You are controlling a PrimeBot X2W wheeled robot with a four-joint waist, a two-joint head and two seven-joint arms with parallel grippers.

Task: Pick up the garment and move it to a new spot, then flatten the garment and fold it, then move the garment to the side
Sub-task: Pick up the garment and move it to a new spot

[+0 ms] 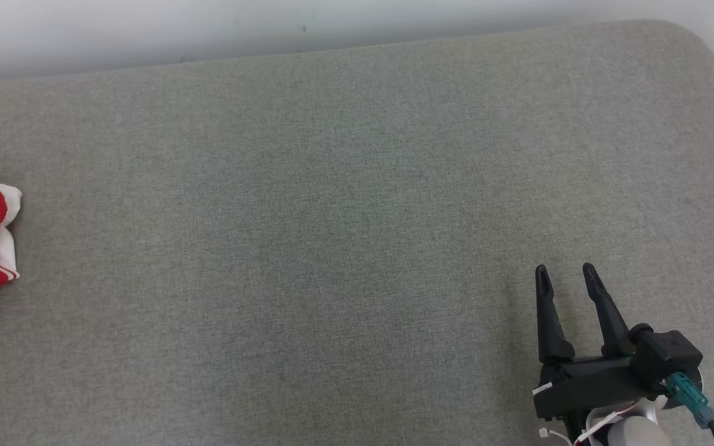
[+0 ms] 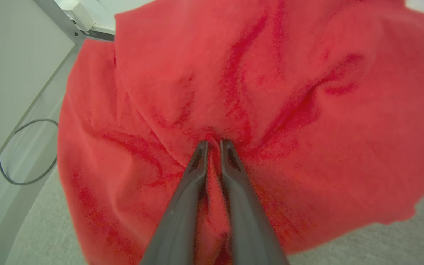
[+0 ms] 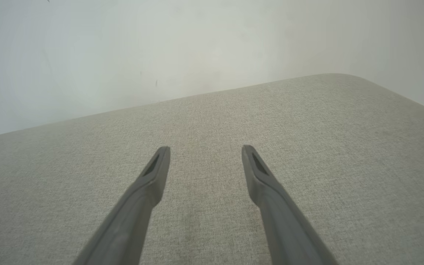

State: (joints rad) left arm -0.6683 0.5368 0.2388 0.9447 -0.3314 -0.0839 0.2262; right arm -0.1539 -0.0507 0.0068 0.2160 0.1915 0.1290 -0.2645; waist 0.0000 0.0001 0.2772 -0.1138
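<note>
Now red garment [image 2: 307, 110] fold pinched between left fingers [image 2: 193, 176].

Left gripper [image 2: 212, 141] pinched nearly closed on garment [image 2: 271, 92]; right gripper [image 1: 564, 268] jaws wide, well apart from garment.

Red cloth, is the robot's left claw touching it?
Touching. The left wrist view shows the left claw closed on the red cloth, with a wrinkled fold pinched right where its two tips meet.
</note>
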